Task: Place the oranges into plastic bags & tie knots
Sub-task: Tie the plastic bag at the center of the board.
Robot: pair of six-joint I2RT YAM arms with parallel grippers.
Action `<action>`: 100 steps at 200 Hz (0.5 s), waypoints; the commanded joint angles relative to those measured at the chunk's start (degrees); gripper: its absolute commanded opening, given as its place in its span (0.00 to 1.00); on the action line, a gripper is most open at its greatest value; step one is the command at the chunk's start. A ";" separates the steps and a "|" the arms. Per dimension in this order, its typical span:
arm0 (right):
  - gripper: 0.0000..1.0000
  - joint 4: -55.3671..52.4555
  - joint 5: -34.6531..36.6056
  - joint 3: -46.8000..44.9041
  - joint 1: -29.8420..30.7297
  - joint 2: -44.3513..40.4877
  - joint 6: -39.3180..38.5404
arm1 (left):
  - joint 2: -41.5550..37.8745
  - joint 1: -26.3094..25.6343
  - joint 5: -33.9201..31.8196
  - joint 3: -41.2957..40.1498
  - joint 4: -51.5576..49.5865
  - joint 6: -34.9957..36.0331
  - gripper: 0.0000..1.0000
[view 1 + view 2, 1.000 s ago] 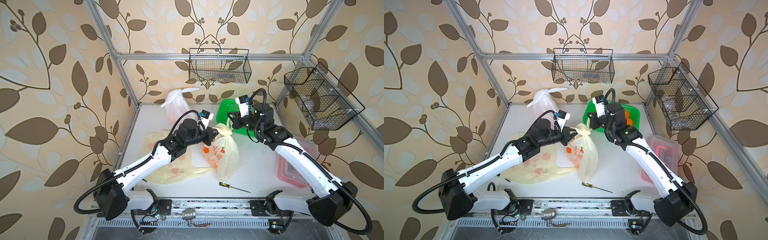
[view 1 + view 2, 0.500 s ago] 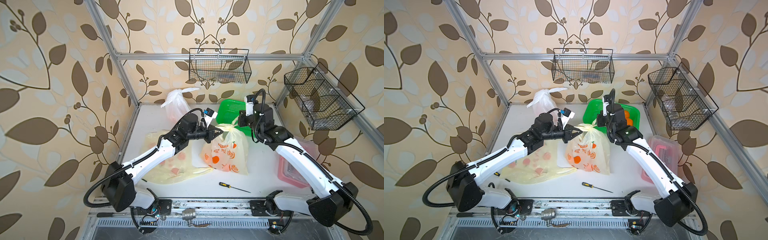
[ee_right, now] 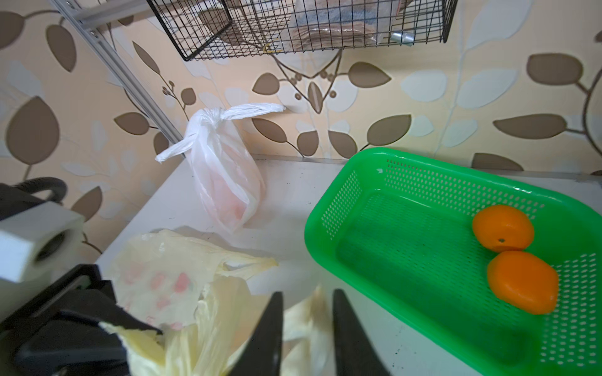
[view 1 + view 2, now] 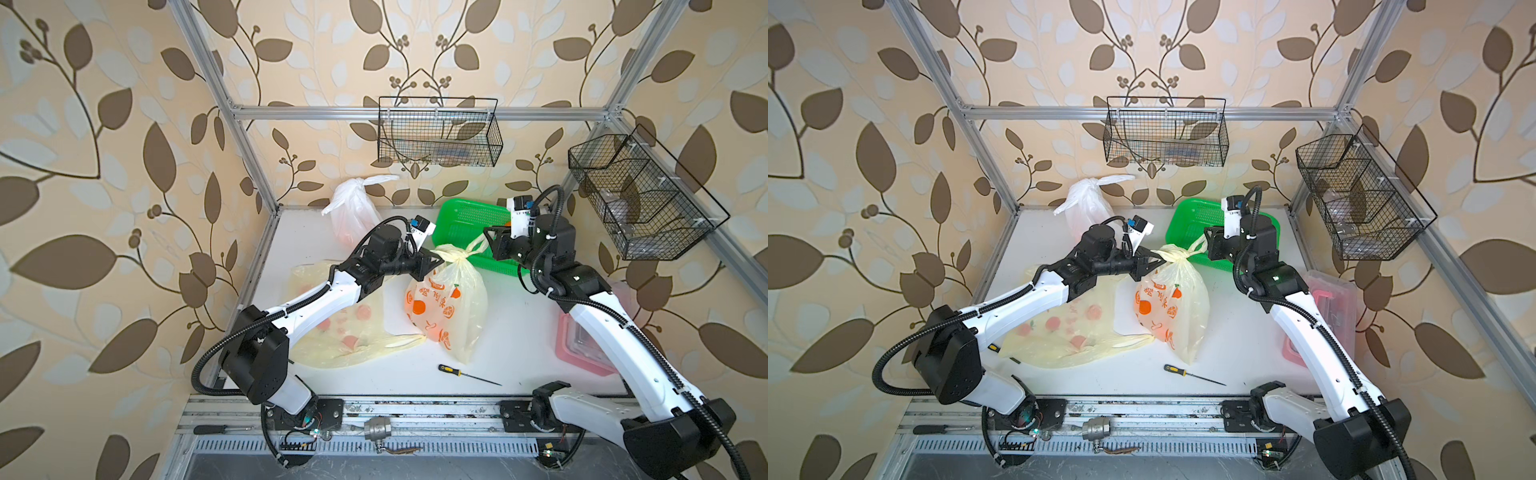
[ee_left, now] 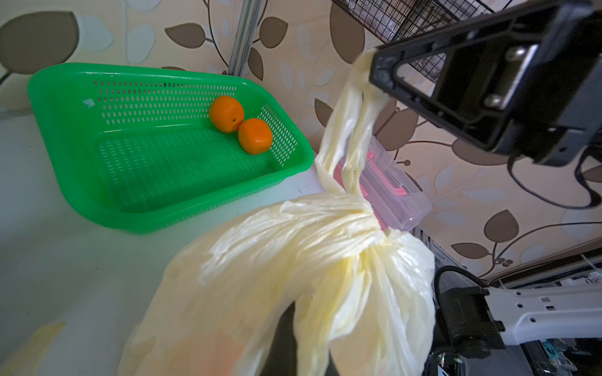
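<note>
Yellow bag (image 4: 453, 299) clamped by left gripper (image 4: 438, 259), right gripper (image 3: 308, 296) parted round strap (image 5: 351, 130), green basket (image 4: 465, 220) behind

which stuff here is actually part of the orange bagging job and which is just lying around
Job:
- two oranges in the green basket
- tied yellow bag
- flat yellow bag
- knotted white bag

Lying about:
- screwdriver
- clear box with pink handle
- hanging wire baskets
</note>
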 commanded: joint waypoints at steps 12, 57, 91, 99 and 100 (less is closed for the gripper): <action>0.60 -2.32 -2.94 -0.52 -0.29 -4.05 1.69 | -3.28 0.63 0.32 -0.97 3.78 -0.88 0.00; 0.91 -15.26 -5.80 3.86 -0.21 -2.49 5.02 | -3.25 0.65 -0.35 -0.87 3.87 -0.97 0.00; 0.94 -15.44 -12.98 1.87 1.75 -0.51 11.57 | -3.07 0.65 -0.15 -0.76 4.20 -1.12 0.00; 0.93 -13.30 -14.25 1.50 2.49 -0.06 12.87 | -2.92 0.66 0.18 -0.96 4.52 -1.19 0.00; 0.93 -13.01 -14.42 1.47 2.50 0.01 13.01 | -2.88 0.66 0.26 -0.97 4.55 -1.19 0.00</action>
